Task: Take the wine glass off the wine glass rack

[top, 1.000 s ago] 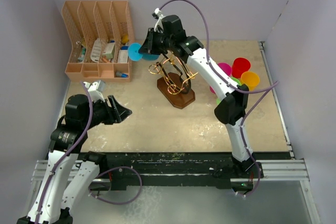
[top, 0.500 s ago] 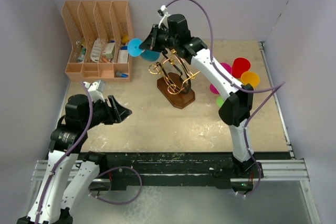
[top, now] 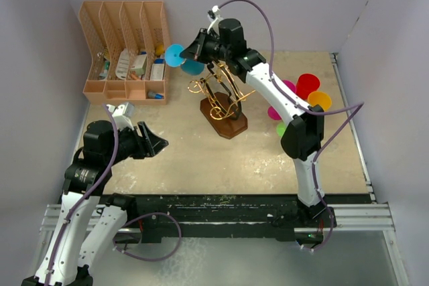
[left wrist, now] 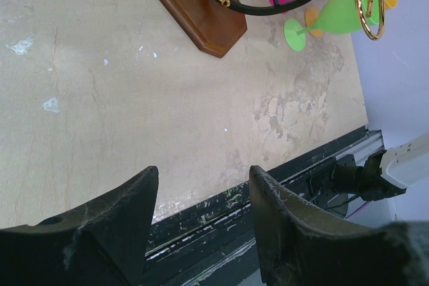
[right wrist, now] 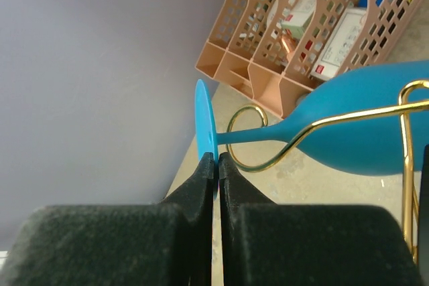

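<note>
The blue wine glass [top: 192,66] hangs sideways in the gold wire wine glass rack [top: 216,92], which stands on a dark brown wooden base mid-table. Its stem rests in a scroll arm, and its round foot [right wrist: 204,115] sticks out toward the left wall. My right gripper [right wrist: 217,159] is shut on the edge of that foot. The bowl [right wrist: 362,122] lies behind the gold wire [right wrist: 405,165]. From above, the right gripper [top: 182,53] reaches in over the rack's top. My left gripper [left wrist: 204,172] hovers open over the near left of the table and holds nothing.
A tan slotted organiser [top: 124,45] with small items stands at the back left, close to the glass's foot. Pink, red, orange and green glasses [top: 305,95] lie at the right. The rack's base [left wrist: 194,5] and the green glass [left wrist: 335,15] show ahead of the left gripper. The black front rail [top: 221,205] borders the table.
The right gripper has shut on the glass's foot, and the glass has shifted slightly toward the back wall. The left arm has not moved.
</note>
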{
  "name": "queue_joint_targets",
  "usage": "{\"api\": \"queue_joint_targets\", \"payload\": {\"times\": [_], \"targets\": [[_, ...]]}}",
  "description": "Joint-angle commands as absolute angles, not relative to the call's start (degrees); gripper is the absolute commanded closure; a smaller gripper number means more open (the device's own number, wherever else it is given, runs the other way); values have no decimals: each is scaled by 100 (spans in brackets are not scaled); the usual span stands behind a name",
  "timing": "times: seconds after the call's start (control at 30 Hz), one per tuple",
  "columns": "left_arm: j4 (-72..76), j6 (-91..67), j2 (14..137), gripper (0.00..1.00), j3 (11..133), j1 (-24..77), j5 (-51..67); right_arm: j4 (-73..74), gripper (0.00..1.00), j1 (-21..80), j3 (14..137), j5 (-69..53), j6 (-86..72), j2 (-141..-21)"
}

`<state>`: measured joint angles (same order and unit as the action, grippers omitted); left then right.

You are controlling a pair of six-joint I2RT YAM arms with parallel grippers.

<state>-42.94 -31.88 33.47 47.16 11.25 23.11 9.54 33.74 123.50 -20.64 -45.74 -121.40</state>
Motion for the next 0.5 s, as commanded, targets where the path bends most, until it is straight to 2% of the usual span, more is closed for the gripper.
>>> {"api": "queue_joint_targets", "payload": {"times": [0.0, 0.27, 0.47], "targets": [[-4140, -3137, 3348, 40, 4885, 1090, 2258, 170, 100, 3299, 12656, -2189, -4651, -11812], [-4122, -3136, 3349, 40, 4877, 1090, 2251, -224, 100, 3215, 12669, -2385, -4421, -11697], [-4113, -3146, 3332, 40, 4870, 1090, 2233, -307, 100, 3212, 12661, -2275, -3553, -11306]]}}
